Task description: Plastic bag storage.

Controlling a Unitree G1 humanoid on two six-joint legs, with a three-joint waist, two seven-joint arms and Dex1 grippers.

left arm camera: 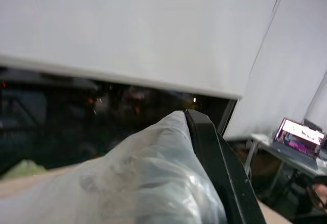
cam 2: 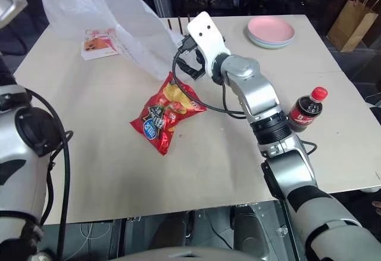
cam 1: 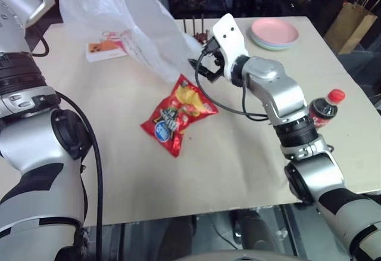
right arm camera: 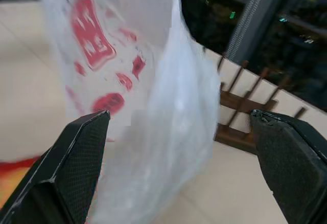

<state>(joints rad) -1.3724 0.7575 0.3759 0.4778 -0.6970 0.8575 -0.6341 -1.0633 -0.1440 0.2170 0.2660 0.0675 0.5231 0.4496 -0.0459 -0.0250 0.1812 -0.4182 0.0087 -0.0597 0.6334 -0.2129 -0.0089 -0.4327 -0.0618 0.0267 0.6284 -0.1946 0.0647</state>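
Left eye view, plastic bag [cam 1: 128, 25] hanging at upper left over bench [cam 1: 238, 154], red chip packet [cam 1: 177, 114] below it at centre, left wrist view, left end effector [left arm camera: 196, 127] clamped on bag, right wrist view, right end effector [right arm camera: 179, 119] spread wide, bag between its fingers [right arm camera: 82, 152], unheld.

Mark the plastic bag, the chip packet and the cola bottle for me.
plastic bag [cam 1: 134, 31], left eye view, middle of its hanging body.
chip packet [cam 1: 177, 113], left eye view, centre of its red face.
cola bottle [cam 2: 305, 109], right eye view, its dark body.
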